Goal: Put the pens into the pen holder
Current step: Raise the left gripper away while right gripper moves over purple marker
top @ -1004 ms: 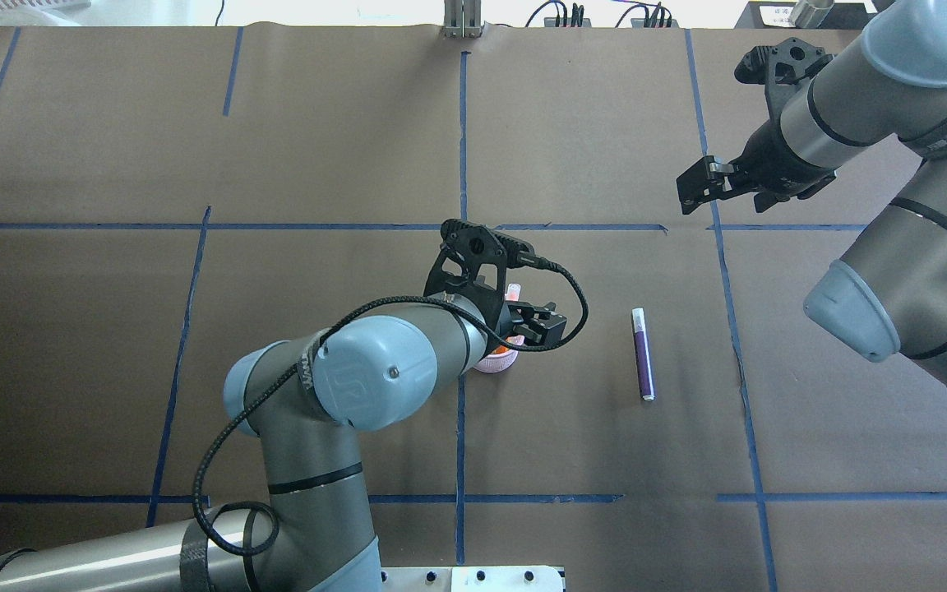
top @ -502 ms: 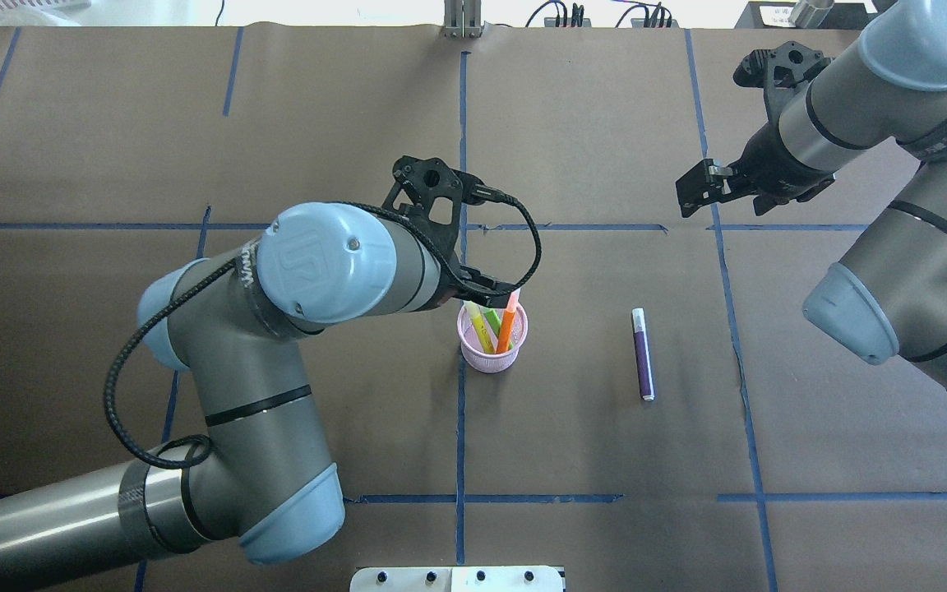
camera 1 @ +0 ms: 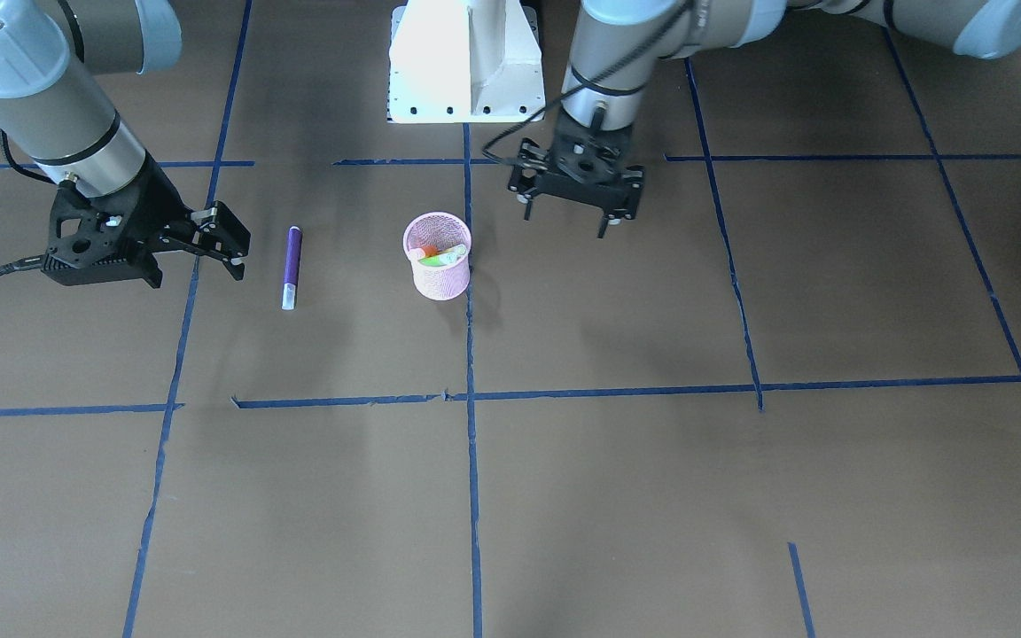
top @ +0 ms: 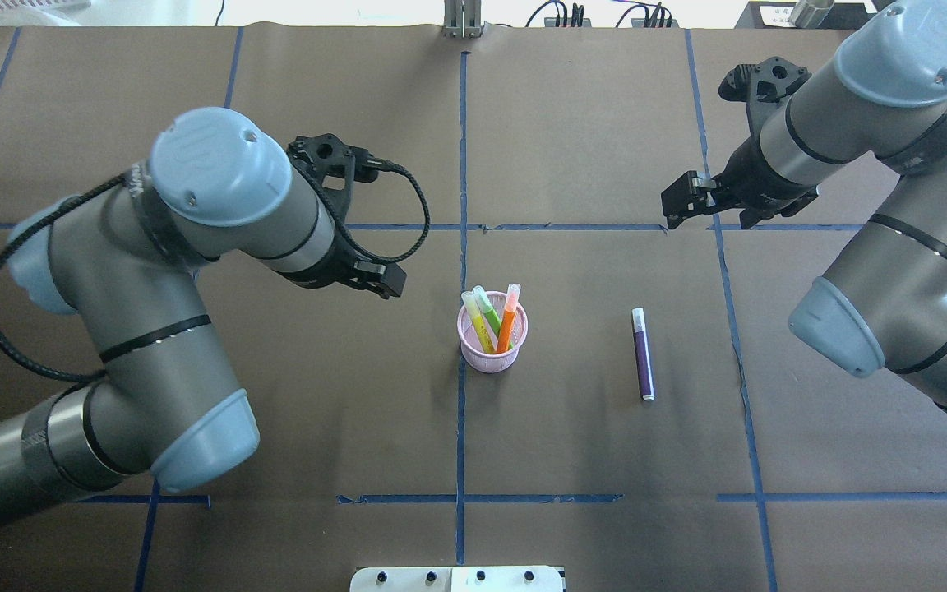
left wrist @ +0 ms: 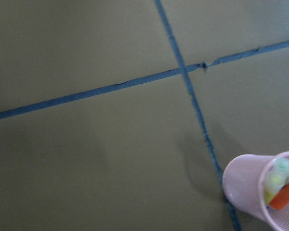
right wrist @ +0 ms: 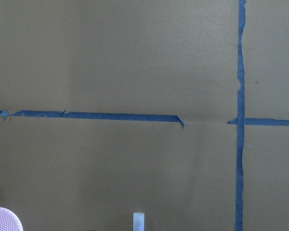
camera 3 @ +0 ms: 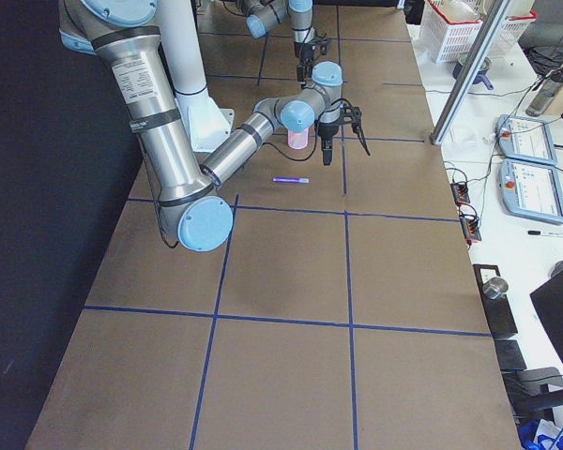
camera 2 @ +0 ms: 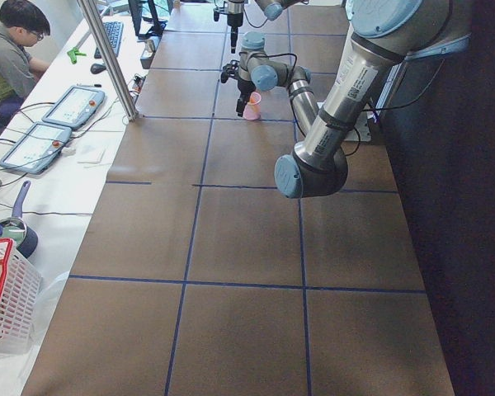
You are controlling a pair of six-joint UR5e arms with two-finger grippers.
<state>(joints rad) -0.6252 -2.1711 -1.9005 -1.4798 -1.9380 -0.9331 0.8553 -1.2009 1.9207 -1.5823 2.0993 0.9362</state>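
One purple pen (top: 643,353) lies at the pen holder (top: 482,362)'s 3 o'clock overhead, presumably why the right gripper (top: 672,210) hovers nearby, agape and empty; left gripper (camera 1: 565,221) likewise spread, holding nothing.

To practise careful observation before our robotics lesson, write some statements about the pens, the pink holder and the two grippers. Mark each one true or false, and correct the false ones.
1. The purple pen lies flat on the table, outside the pen holder. True.
2. The left gripper holds the orange pen. False: the orange pen stands in the pen holder, and the left gripper is open, empty and off to one side.
3. The pen holder stands upright. True.
4. The right gripper is shut on the purple pen. False: it is open and well apart from the pen, holding nothing.
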